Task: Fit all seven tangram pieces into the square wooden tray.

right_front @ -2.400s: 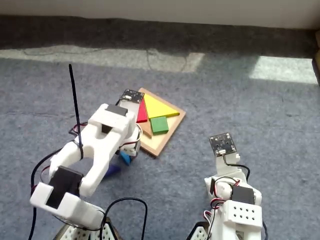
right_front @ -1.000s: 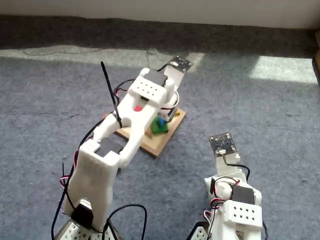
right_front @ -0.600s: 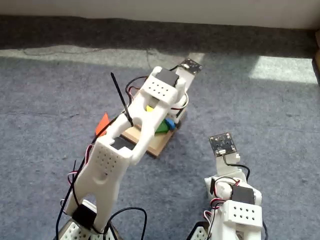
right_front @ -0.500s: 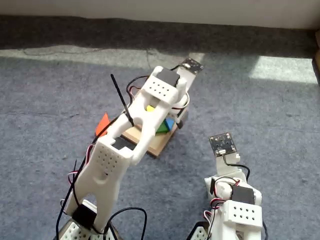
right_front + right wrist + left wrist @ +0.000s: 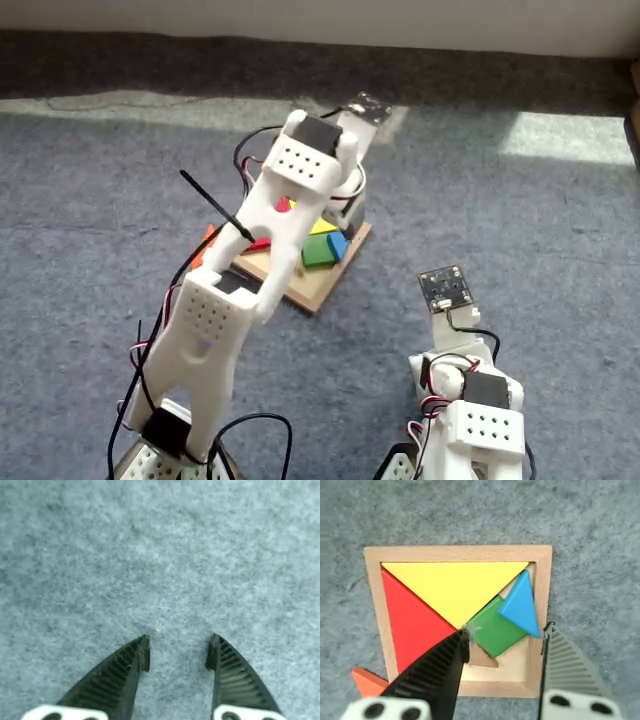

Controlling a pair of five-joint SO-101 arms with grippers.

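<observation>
Left wrist view looks straight down on the square wooden tray, with the left gripper poised over it, its fingers spread wide and holding nothing. The blue triangle lies just ahead of the fingertips and between them, far closer to the pale finger than to the dark finger — one of its corners almost meets the pale tip. Its long axis runs roughly along the right-hand tray wall, so the fingers straddle its narrow width. It looks unseated, overlapping the green square and slanting toward the rim; nudging or regripping it falls to this arm. The yellow triangle and red triangle sit flat in the tray. An orange piece waits on the grey carpet beside the tray's corner, on the dark finger's side. The right gripper hangs over bare carpet, well apart from the tray, its fingers also parted.
</observation>
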